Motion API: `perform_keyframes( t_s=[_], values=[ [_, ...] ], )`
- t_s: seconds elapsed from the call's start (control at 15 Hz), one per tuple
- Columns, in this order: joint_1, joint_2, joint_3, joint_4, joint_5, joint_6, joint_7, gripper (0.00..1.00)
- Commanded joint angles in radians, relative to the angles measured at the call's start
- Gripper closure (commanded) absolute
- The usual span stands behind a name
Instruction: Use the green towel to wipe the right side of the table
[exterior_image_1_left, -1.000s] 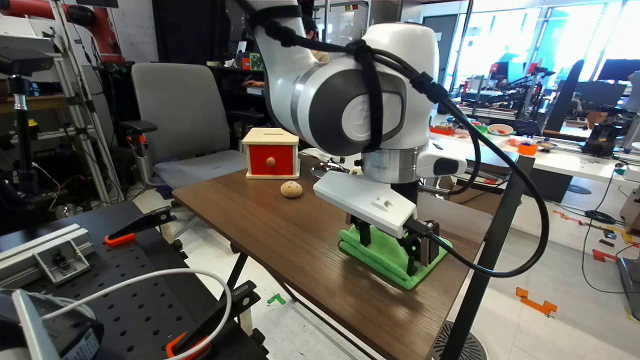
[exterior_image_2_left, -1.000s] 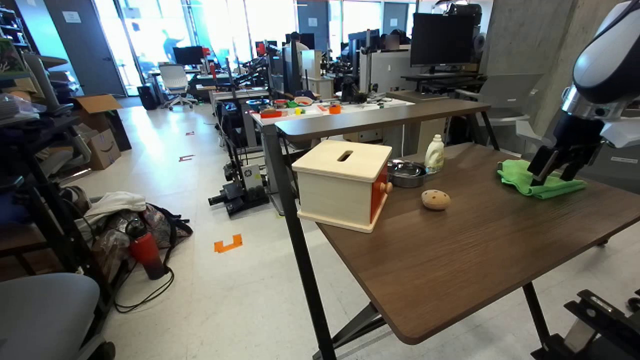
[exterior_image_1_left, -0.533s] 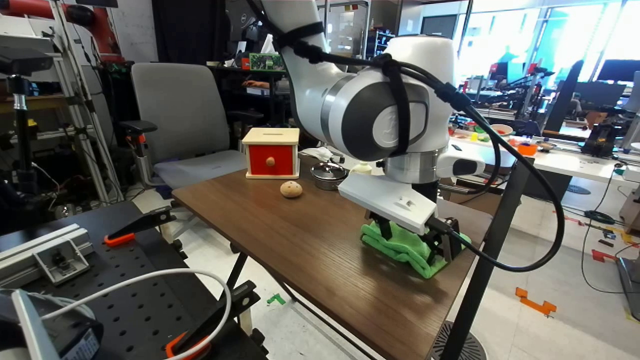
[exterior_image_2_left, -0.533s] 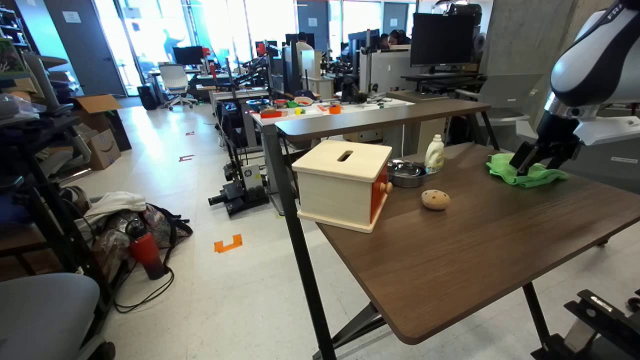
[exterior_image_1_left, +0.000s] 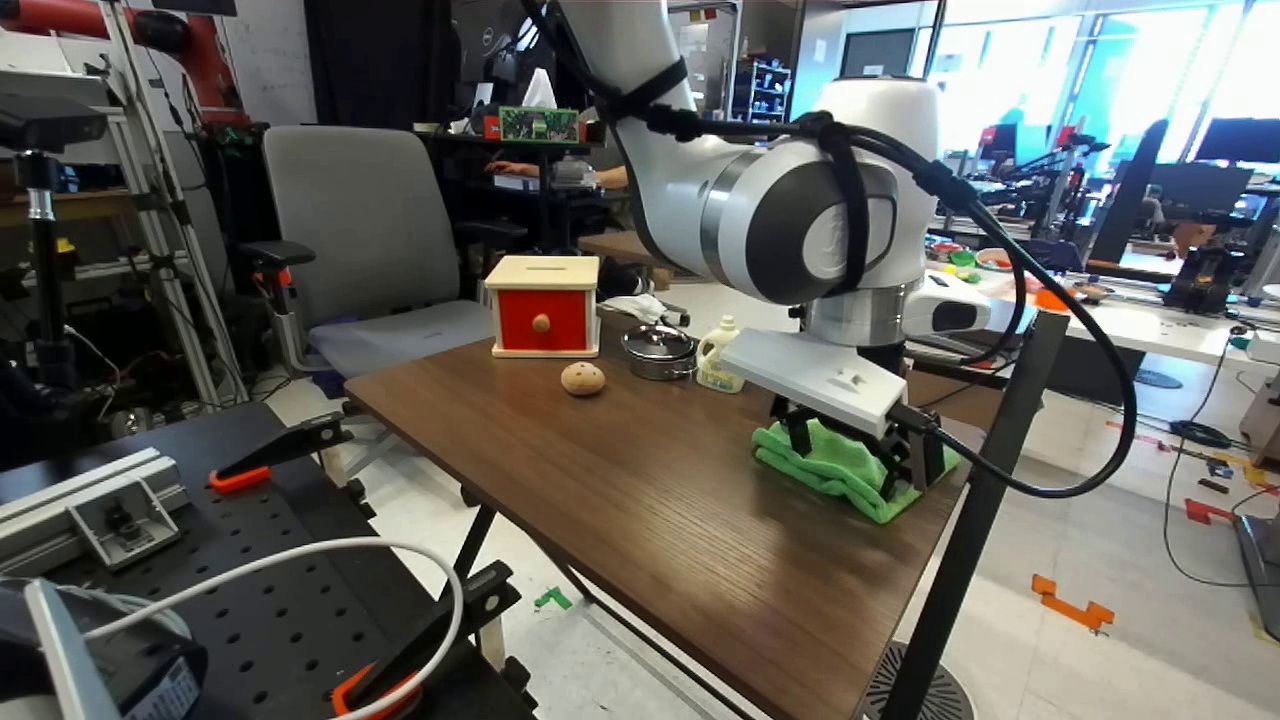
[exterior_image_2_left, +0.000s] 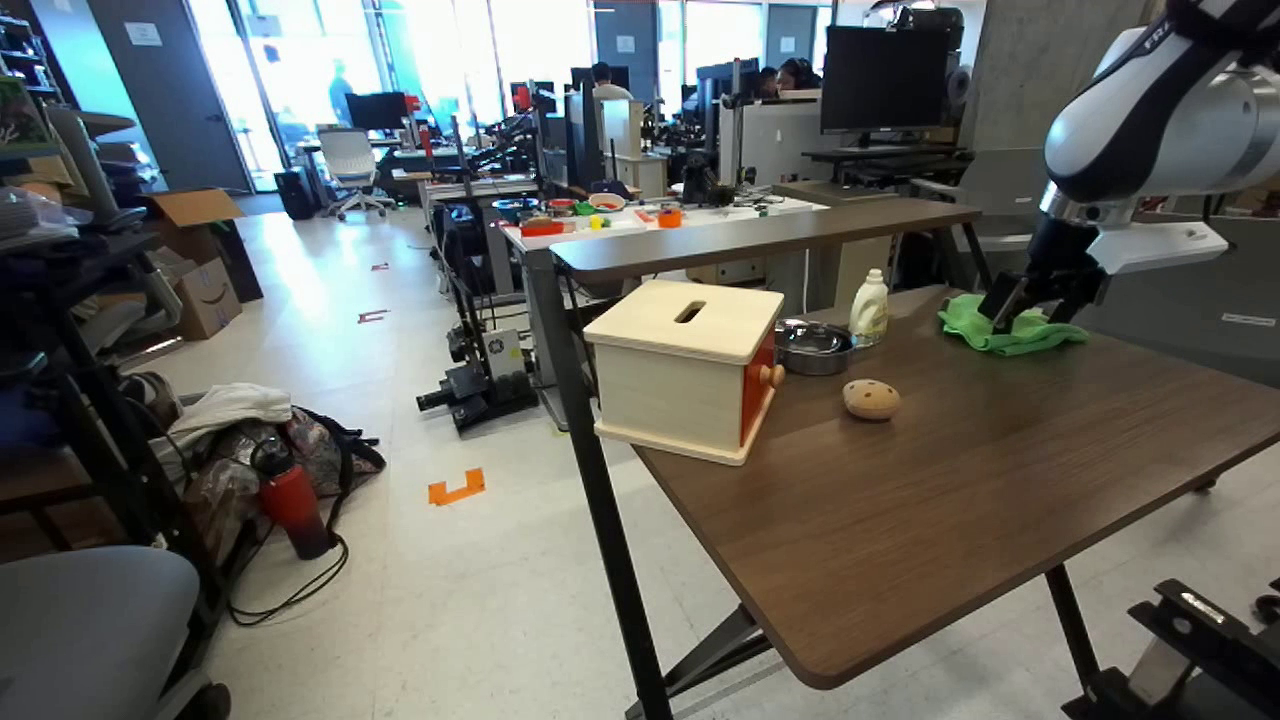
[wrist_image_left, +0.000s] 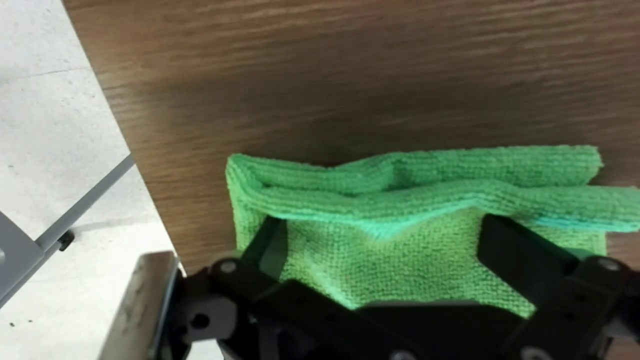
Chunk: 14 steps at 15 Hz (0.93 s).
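The green towel (exterior_image_1_left: 825, 462) lies folded and slightly rumpled on the brown table (exterior_image_1_left: 600, 470). It also shows in an exterior view (exterior_image_2_left: 966, 322) and in the wrist view (wrist_image_left: 320, 200), where a bunched fold runs along its far edge. My gripper (exterior_image_1_left: 846, 468) points down onto the towel. In the wrist view my gripper (wrist_image_left: 384, 232) has its two fingers spread wide, with their tips against the top of the towel and flat cloth between them. The towel's near part is hidden under the gripper body.
A pale bottle (exterior_image_1_left: 718, 356) and a metal pot (exterior_image_1_left: 660, 352) stand near the towel, towards the table's back. A wooden box with a red drawer (exterior_image_1_left: 545, 308) and a round wooden piece with holes (exterior_image_1_left: 582, 378) are farther off. A raised shelf (exterior_image_2_left: 760, 240) runs along one side.
My gripper and the towel have slid together across the table towards the bottle and the shelf side. The towel's edge has become more rumpled. The fingers have stayed spread.
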<state>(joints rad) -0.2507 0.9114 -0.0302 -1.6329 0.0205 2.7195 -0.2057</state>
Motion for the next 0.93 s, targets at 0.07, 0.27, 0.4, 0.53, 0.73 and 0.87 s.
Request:
perform_keyframes(
  t_s=[0.07,0.27,0.4,0.53,0.73,0.87],
  values=[
    [-0.011,0.018,0.034,-0.011,-0.004,0.004,-0.03,0.0],
    [-0.05,-0.033,0.086,-0.108,0.008,0.035,-0.096,0.0],
    [-0.08,-0.069,0.12,-0.185,0.013,0.047,-0.141,0.0],
    [-0.108,-0.106,0.145,-0.27,0.01,0.072,-0.18,0.0],
    [-0.147,-0.173,0.167,-0.398,0.004,0.098,-0.233,0.0],
    [-0.169,-0.216,0.176,-0.47,0.001,0.097,-0.265,0.0]
  ],
)
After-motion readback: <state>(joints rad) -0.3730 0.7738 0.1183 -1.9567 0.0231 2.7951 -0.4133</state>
